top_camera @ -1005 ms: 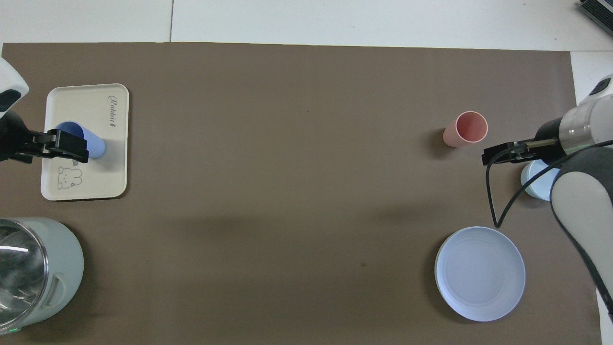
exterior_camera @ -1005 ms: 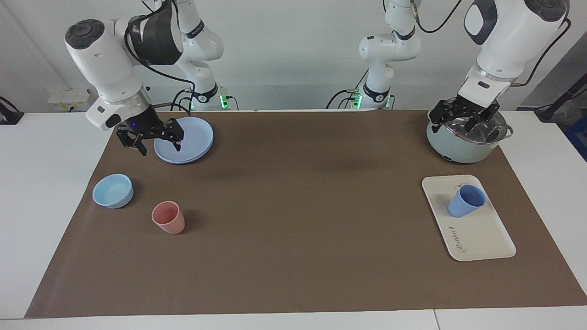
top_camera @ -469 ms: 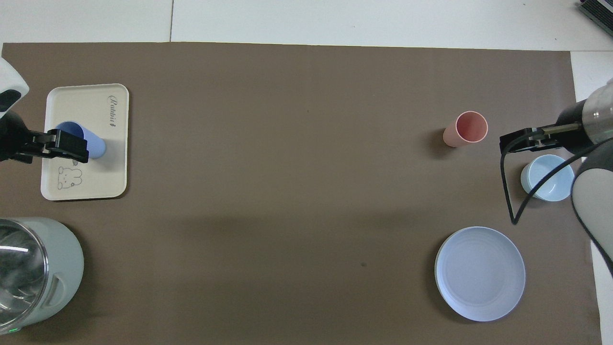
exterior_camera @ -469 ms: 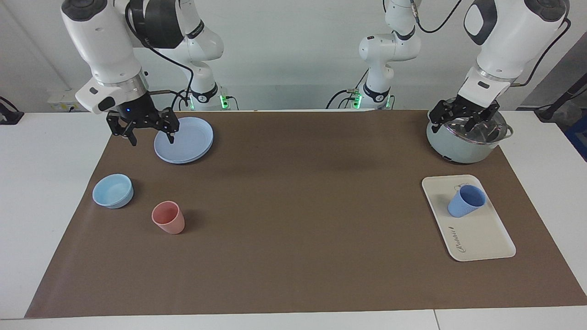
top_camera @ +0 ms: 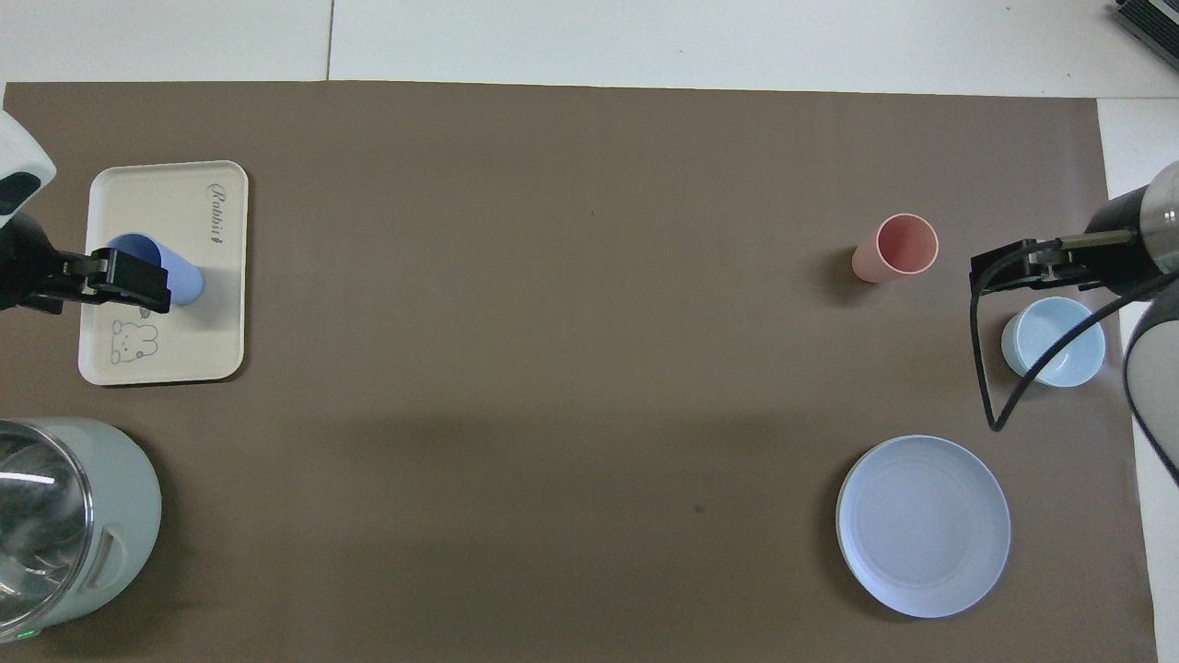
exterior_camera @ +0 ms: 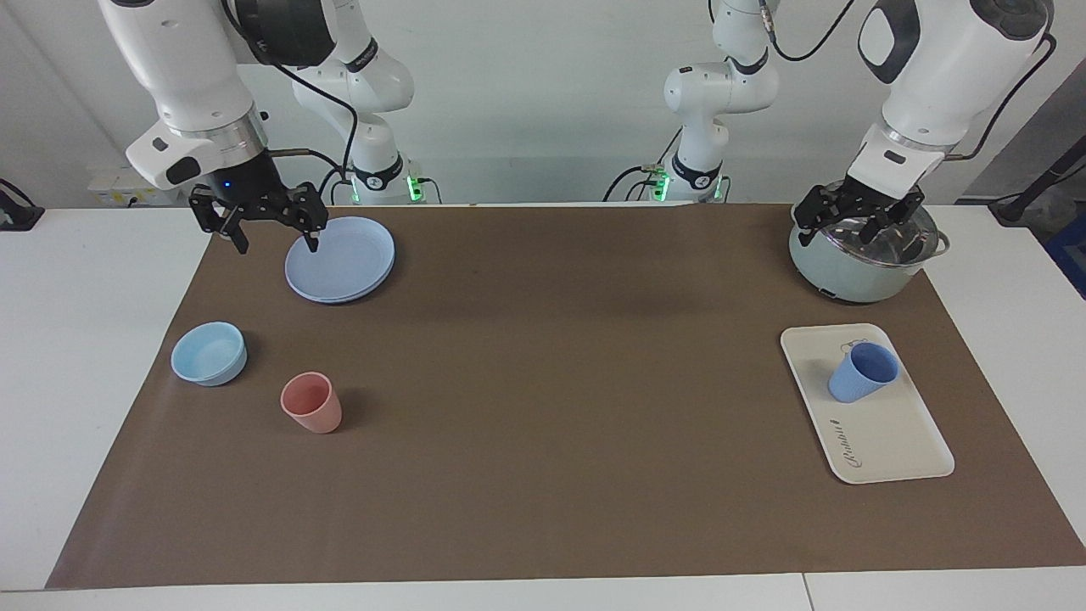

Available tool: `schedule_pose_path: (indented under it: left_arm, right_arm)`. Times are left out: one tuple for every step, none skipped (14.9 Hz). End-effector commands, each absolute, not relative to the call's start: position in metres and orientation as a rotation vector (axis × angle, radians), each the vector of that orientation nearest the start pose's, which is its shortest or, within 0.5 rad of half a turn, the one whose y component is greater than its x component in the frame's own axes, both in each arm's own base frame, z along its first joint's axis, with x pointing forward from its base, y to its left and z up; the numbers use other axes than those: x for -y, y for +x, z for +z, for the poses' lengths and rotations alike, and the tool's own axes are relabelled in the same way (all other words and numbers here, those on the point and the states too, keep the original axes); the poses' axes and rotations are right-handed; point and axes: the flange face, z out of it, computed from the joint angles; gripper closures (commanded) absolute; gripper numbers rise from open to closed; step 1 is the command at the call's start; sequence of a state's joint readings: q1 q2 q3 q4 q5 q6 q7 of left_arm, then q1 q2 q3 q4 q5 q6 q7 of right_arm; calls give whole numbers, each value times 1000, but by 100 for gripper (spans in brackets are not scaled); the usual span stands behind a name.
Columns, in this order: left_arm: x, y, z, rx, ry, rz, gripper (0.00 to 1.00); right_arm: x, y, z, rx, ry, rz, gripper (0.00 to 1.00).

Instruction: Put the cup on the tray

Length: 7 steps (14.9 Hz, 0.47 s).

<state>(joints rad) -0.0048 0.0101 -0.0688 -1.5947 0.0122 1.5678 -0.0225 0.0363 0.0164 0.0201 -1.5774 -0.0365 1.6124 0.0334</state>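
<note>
The periwinkle-blue cup [exterior_camera: 861, 373] stands upright on the cream tray [exterior_camera: 887, 437], at the tray's end nearer to the robots, by the bear drawing. It also shows in the overhead view [top_camera: 184, 279] on the tray [top_camera: 175, 198]. My left gripper [exterior_camera: 848, 225] is open and empty, up in the air and apart from the cup. It shows against the pot in the facing view and covers the cup's edge in the overhead view [top_camera: 124, 281]. My right gripper [exterior_camera: 277, 242] is open and empty, raised over the brown mat.
A pink cup [exterior_camera: 311, 404] and a squat light-blue bowl [exterior_camera: 209, 354] stand at the right arm's end of the brown mat. A grey-green pot [exterior_camera: 848, 271] with a glass lid stands nearer to the robots than the tray.
My right gripper has risen straight up, uncovering the light-blue bowl in the overhead view. The left gripper, the cup and the tray have not moved.
</note>
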Motion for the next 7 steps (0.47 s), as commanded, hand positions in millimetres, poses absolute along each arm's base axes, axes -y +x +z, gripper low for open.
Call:
schedule_pose_path:
  left_arm:
    - [36, 546, 609, -86, -3112, 63, 0]
    - [36, 546, 609, -86, -3112, 63, 0]
    - [36, 546, 609, -86, -3112, 63, 0]
    - [36, 546, 609, -86, -3112, 63, 0]
    - [36, 546, 609, -86, -3112, 63, 0]
    - [36, 546, 609, -86, -3112, 63, 0]
    - [36, 546, 609, -86, -3112, 63, 0]
  right_arm:
    - [-30, 556, 618, 2, -3161, 22, 0]
    - [-30, 554, 619, 0, -3158, 28, 0]
    - [-31, 554, 619, -2, -3149, 31, 0]
    - [-32, 553, 617, -5, -3126, 40, 0]
    - [-29, 553, 618, -14, -3117, 40, 0]
    - [-30, 553, 617, -12, -3117, 40, 0]
    - [-32, 552, 617, -5, -3117, 40, 0]
